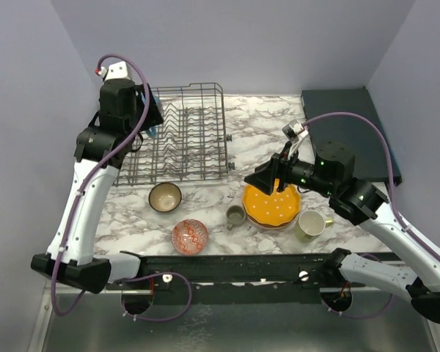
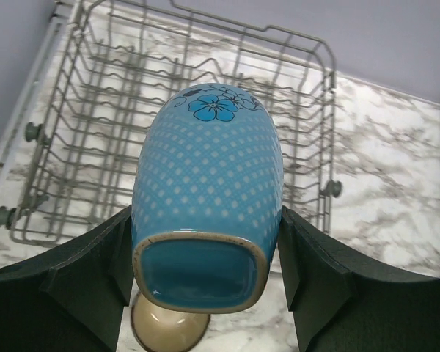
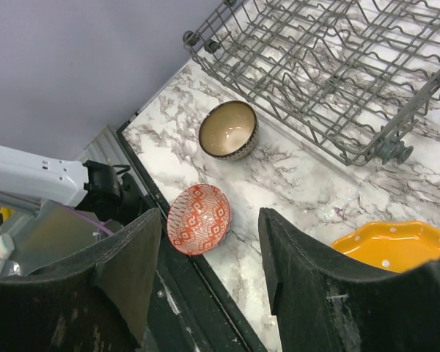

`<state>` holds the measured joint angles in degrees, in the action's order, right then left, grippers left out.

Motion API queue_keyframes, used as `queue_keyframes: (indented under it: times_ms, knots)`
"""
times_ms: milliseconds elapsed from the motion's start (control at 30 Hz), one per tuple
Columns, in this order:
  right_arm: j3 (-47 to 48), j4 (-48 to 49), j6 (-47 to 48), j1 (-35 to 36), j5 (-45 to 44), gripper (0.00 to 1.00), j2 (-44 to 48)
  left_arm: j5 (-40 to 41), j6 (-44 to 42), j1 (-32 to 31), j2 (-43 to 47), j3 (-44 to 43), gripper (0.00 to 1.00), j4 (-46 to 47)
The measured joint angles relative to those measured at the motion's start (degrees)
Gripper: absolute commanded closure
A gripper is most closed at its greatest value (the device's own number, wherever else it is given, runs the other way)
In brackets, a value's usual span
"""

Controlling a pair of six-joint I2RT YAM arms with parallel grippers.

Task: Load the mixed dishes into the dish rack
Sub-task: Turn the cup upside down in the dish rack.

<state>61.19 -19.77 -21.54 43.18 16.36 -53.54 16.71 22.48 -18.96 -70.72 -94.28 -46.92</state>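
Left claw (image 2: 205, 253) pinches blue mug (image 2: 209, 169) above dish rack (image 1: 180, 139); right claw (image 3: 210, 242) spread near orange plate (image 3: 385, 246).

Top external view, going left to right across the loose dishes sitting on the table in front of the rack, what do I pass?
dark brown bowl → red-patterned bowl → small grey cup → orange dotted plate → yellow-green mug
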Motion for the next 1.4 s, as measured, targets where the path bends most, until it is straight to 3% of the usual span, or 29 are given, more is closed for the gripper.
queue_keyframes:
  times_ms: [433,600,967,1400]
  knots:
    - [2.40,-7.82,-1.18,0.00,-0.44,0.39,-5.44,-8.81,-0.76,20.63,-19.28,-12.96,1.00,-2.16]
    - [1.62,-9.99,-2.16,0.00,-0.68,0.42,-4.59,-9.84,0.09,25.46,-28.55,-19.54,1.00,-2.32]
    - [-8.41,-9.42,-5.38,0.00,2.40,0.43,-0.02,-9.79,0.44,25.64,-47.30,-33.42,1.00,-5.53]
    - [-14.29,-7.34,-8.57,0.00,4.37,0.44,0.81,-9.38,0.44,25.64,-57.22,-40.28,1.00,-8.31]
